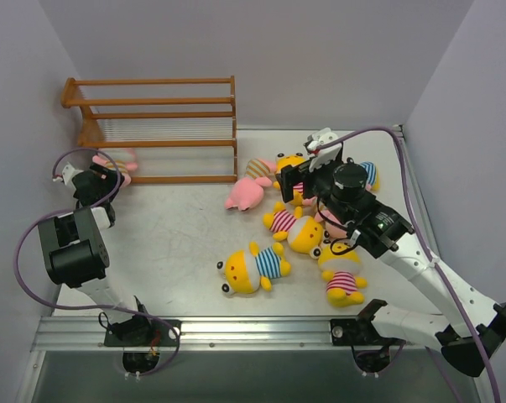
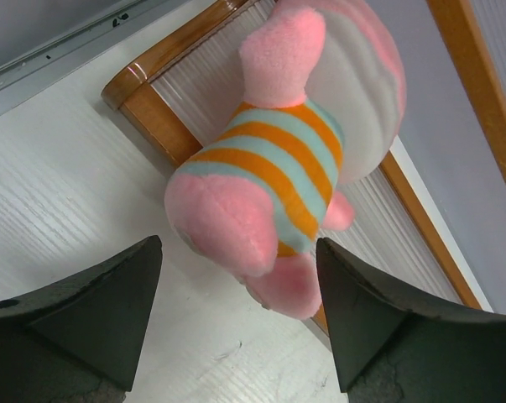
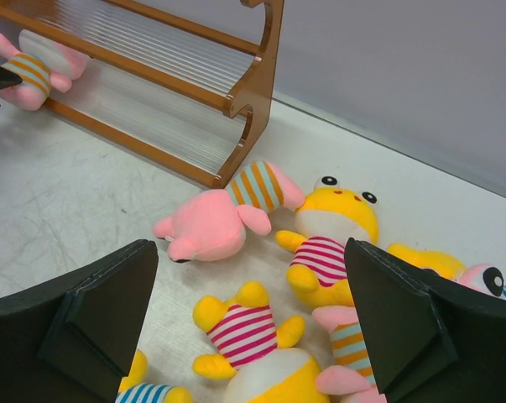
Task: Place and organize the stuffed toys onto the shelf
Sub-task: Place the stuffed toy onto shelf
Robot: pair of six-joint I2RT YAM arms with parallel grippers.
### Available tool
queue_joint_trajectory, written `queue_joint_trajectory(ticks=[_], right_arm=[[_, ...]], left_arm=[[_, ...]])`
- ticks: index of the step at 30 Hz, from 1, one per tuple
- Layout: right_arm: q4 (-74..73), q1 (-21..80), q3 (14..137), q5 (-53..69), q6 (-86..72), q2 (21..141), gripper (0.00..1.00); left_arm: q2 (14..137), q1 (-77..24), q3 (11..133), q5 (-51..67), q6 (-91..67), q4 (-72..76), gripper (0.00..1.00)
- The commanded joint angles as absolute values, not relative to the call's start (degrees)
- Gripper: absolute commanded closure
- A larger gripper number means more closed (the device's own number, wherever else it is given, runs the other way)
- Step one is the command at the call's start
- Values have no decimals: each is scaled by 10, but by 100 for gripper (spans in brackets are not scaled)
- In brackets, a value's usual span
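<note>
The orange-brown shelf (image 1: 152,126) stands at the back left. A pink toy in an orange-striped shirt (image 2: 278,168) rests at the left end of its lowest tier, leaning over the front rail (image 2: 152,117). My left gripper (image 2: 240,311) is open just in front of it, with one pink foot reaching between the fingertips. The same toy shows in the top view (image 1: 122,162). My right gripper (image 3: 253,319) is open and empty above a pile of toys, over a yellow toy in a pink-striped shirt (image 3: 253,336).
On the table lie a pink toy (image 1: 248,191) by the shelf's right end, a yellow blue-striped toy (image 1: 254,269) and yellow pink-striped toys (image 1: 290,227) (image 1: 342,284). More toys lie under the right arm. Walls close in on three sides.
</note>
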State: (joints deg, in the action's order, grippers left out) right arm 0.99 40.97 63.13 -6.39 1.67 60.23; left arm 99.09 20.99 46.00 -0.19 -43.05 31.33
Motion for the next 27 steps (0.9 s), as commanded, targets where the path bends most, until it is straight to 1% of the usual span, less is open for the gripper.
queue_joint_trajectory(ticks=[1, 5, 6, 8, 9, 11, 12, 15, 16, 18, 19, 23, 27], right_arm=[[18, 412, 642, -60, 25, 610, 0], [12, 412, 649, -62, 30, 617, 0], [12, 412, 649, -64, 30, 618, 0], [12, 412, 650, -66, 32, 619, 0], [11, 413, 649, -68, 33, 619, 0], [11, 413, 651, -69, 33, 621, 0], [11, 412, 652, -70, 33, 623, 0], [6, 412, 655, -73, 35, 628, 0], [5, 412, 656, -74, 36, 628, 0], [5, 412, 656, -75, 37, 628, 0], [5, 412, 656, -75, 37, 628, 0], [3, 412, 662, -76, 37, 635, 0], [3, 412, 665, -76, 38, 638, 0]], left_arm=[[1014, 213, 491, 0, -428, 356, 18], [1031, 215, 506, 0, -429, 359, 25], [1036, 215, 508, 0, -431, 362, 30], [1040, 218, 513, 16, -429, 364, 35], [1042, 218, 514, 18, -429, 366, 42], [1045, 220, 515, 22, -431, 373, 48], [1047, 221, 515, 24, -433, 374, 54], [1051, 227, 516, 36, -444, 386, 66], [1052, 228, 517, 37, -447, 393, 73], [1056, 231, 519, 41, -458, 400, 79], [1058, 233, 519, 45, -463, 409, 85], [1072, 238, 525, 59, -494, 435, 94], [1096, 239, 545, 72, -511, 449, 98]])
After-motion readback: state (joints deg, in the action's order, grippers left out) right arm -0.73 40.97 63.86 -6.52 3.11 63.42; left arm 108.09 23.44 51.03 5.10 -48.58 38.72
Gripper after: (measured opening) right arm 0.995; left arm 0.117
